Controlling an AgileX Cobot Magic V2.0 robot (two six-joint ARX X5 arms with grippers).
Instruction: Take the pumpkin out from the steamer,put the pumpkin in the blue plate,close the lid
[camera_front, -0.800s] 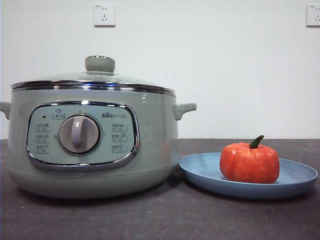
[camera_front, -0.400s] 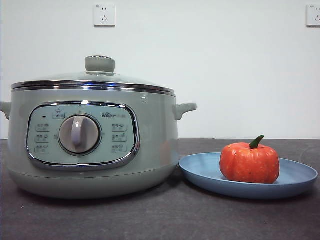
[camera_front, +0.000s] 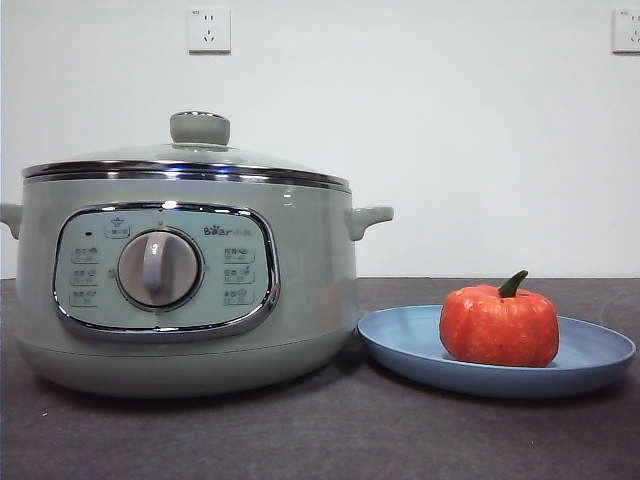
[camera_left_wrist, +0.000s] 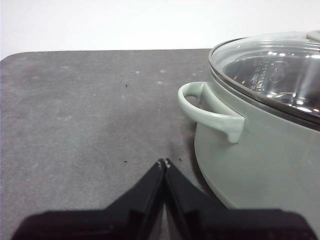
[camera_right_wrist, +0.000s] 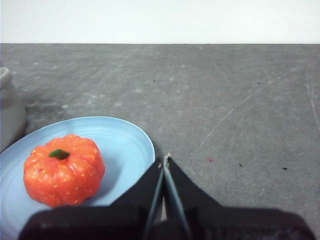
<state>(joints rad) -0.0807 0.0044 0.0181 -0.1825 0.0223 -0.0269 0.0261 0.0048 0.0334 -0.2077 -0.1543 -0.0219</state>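
On the left of the front view stands the steamer (camera_front: 185, 285), a big pale green cooker with a chrome-rimmed panel and a grey dial (camera_front: 159, 268) facing forward. The lid (camera_front: 190, 160) sits closed on its chrome rim, the round green knob (camera_front: 199, 128) upright on top. A small side handle (camera_front: 368, 219) sticks out toward the plate.

The left gripper (camera_left_wrist: 164, 164) hangs beside the steamer (camera_left_wrist: 265, 155), near the cooker's other side handle (camera_left_wrist: 210, 112) but not touching it. Its two black jaws are pressed together at the tips and hold nothing. Below it lies bare dark grey counter (camera_left_wrist: 85, 130). Through the glass lid (camera_left_wrist: 272, 70) the shiny inner pot shows.

Just right of the steamer lies the blue plate (camera_front: 600, 355), its near rim close to the cooker's base; whether the two touch I cannot tell. The pumpkin (camera_front: 499, 325) sits upright in the plate, a little right of its middle in the front view, its green stem (camera_front: 514, 284) curving up.

The right gripper (camera_right_wrist: 165, 162) hovers just beside the blue plate (camera_right_wrist: 125, 145), above the counter (camera_right_wrist: 225, 100) at the plate's edge, apart from the pumpkin (camera_right_wrist: 64, 170). Its jaws are also closed on each other, with only a thin slit between them, and grasp nothing. Neither arm shows in the front view. On the white wall behind are two sockets, one (camera_front: 208, 30) above the steamer and one (camera_front: 627, 30) at the far right.
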